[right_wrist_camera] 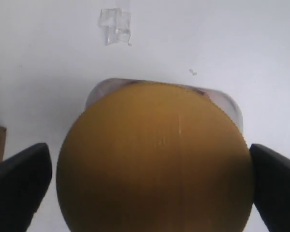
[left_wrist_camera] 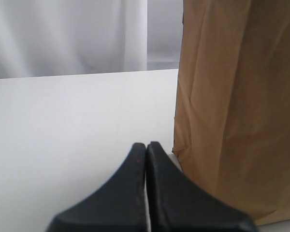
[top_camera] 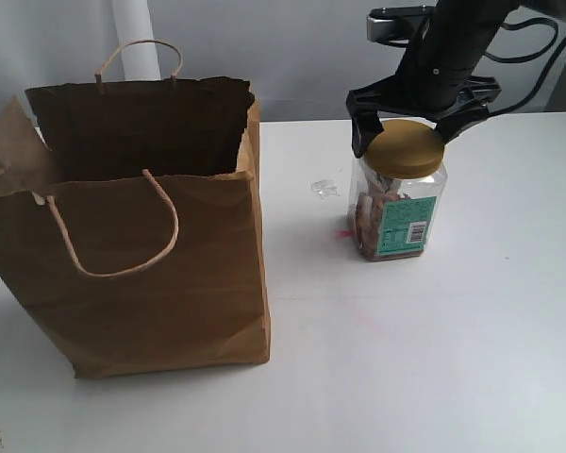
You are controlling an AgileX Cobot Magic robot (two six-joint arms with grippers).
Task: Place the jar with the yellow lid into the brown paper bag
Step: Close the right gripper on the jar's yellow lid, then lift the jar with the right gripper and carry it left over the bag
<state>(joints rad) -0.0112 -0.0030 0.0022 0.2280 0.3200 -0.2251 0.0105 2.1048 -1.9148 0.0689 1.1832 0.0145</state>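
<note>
Exterior view: R claw [top_camera: 404, 142] spread astride jar [top_camera: 401, 203]; clear scrap [top_camera: 324, 189] toward bag [top_camera: 141, 274]; L claw [left_wrist_camera: 146, 147] closed.

White table [top_camera: 434, 359]: brown paper bag [top_camera: 151, 283], yellow-lidded jar [top_camera: 399, 203], clear scrap [top_camera: 324, 189] between

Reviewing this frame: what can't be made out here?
- Floor inside the brown paper bag: exterior view, front wall hides it.
- Label print on the yellow-lidded jar: exterior view, too small.
- Jar contents: right wrist view, lid covers them.
- Bag mouth: left wrist view, cut off.
</note>
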